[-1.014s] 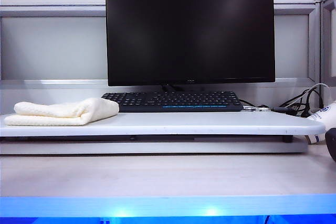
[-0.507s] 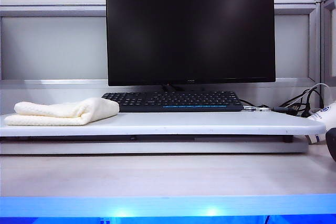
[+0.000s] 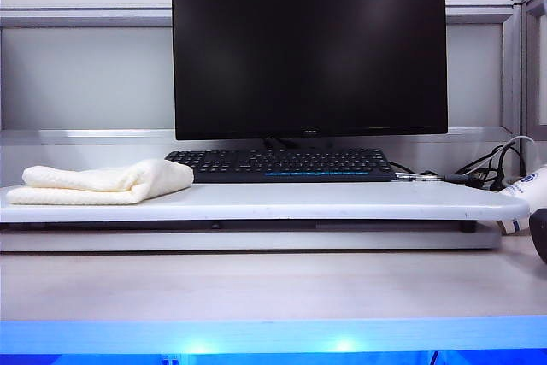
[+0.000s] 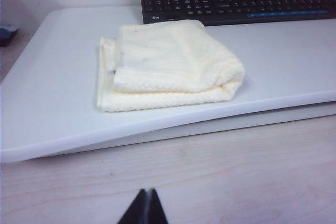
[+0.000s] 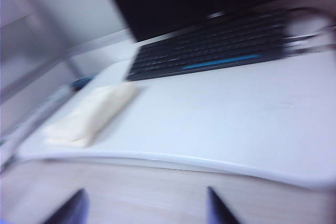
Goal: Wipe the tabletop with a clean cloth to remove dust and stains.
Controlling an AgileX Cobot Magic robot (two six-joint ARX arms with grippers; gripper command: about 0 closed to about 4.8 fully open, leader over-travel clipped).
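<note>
Folded cream-yellow waffle cloth (image 4: pixel 167 65) lies on the glossy white raised tabletop (image 4: pixel 47 103), left end. Left end effector (image 4: pixel 145 209) pinched closed over the wood-grain counter (image 4: pixel 236 171), cloth well ahead. Right end effector (image 5: pixel 144 208) spread wide, empty, cloth far across.

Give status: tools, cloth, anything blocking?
Left tool shut, low over desk, short of the cloth. Right tool open, empty. Cloth folded on tabletop, untouched. Keyboard behind; nothing blocking.

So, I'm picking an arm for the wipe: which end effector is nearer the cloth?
Left, as far as the wrist views show. The left end effector, tips together, sits over the desk just before the cloth. The right end effector, open, views it from farther off, across the tabletop.
</note>
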